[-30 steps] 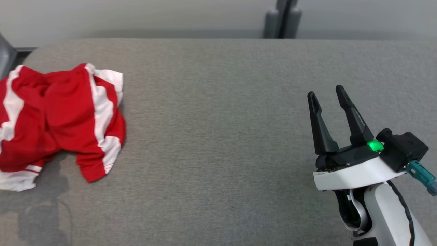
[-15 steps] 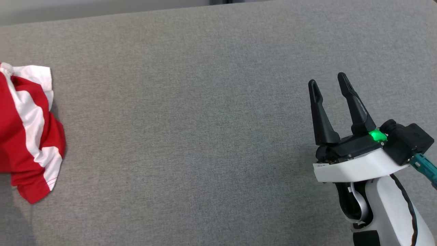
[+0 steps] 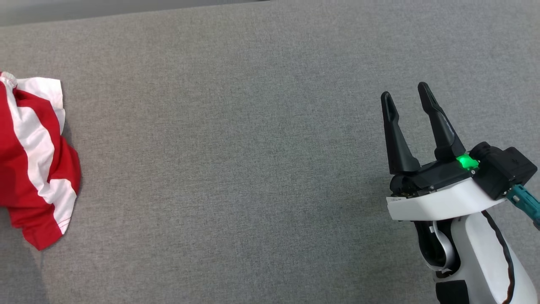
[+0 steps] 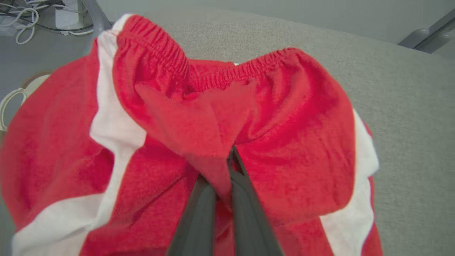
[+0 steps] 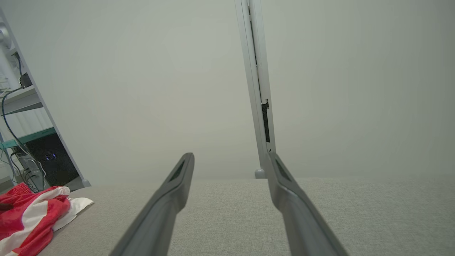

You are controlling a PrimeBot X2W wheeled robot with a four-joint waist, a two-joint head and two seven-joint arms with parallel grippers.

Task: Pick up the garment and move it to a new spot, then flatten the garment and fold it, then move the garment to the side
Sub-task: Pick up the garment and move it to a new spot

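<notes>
At the far left edge of the grey desk (image 3: 253, 169), the garment (image 3: 33, 160), red shorts with white side stripes and a gathered elastic waistband, lies in a crumpled heap, and the left pincer (image 4: 223, 170) is clamped on a fold of red cloth near its middle. This looks like the pick-up step; the next move calls for a clean lift and carry toward open desk without the bunched fabric slipping. The right pincer (image 3: 405, 90) hovers well apart, fingers spread wide, holding nothing.
</notes>
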